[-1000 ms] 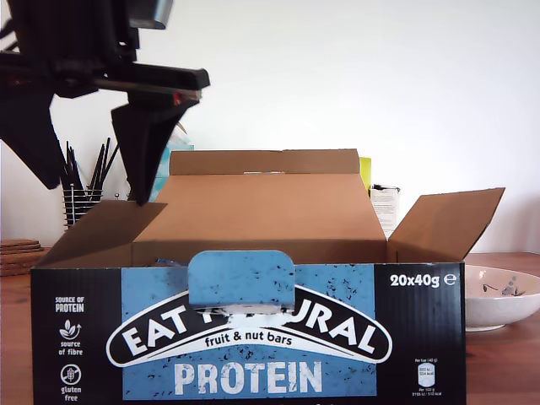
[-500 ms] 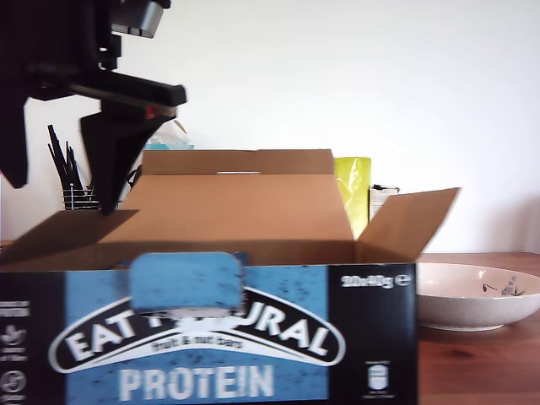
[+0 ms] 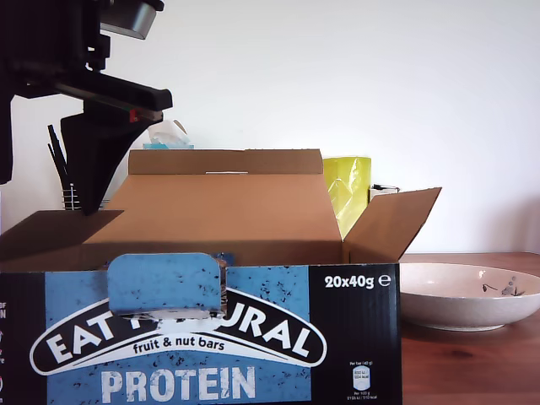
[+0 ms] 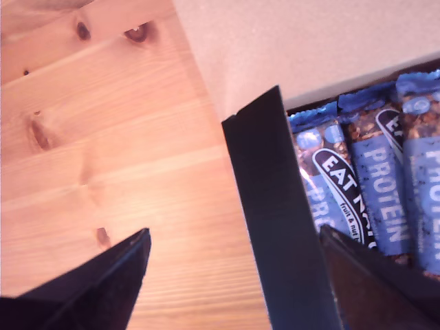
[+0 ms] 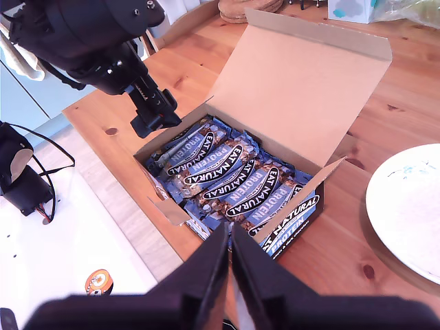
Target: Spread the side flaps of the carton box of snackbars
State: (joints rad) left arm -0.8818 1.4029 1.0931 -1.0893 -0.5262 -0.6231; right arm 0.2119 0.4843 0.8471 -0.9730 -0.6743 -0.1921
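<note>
Beneath the first gripper sits the carton box of snackbars, wide back flap raised. Its jaws stand wide apart, straddling one side flap; pressing gently outward should fold it flat without dragging the box. The other side flap already leans out. The second gripper, jaws nearly closed, hovers above. A pale bowl rests nearby on the wooden table.

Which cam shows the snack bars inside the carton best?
Second wrist view: the whole layer of blue-wrapped snack bars lies exposed in the open black-and-blue cardboard carton. First wrist view catches a few bars past a black flap. Exterior view: carton's front wall hides them.
</note>
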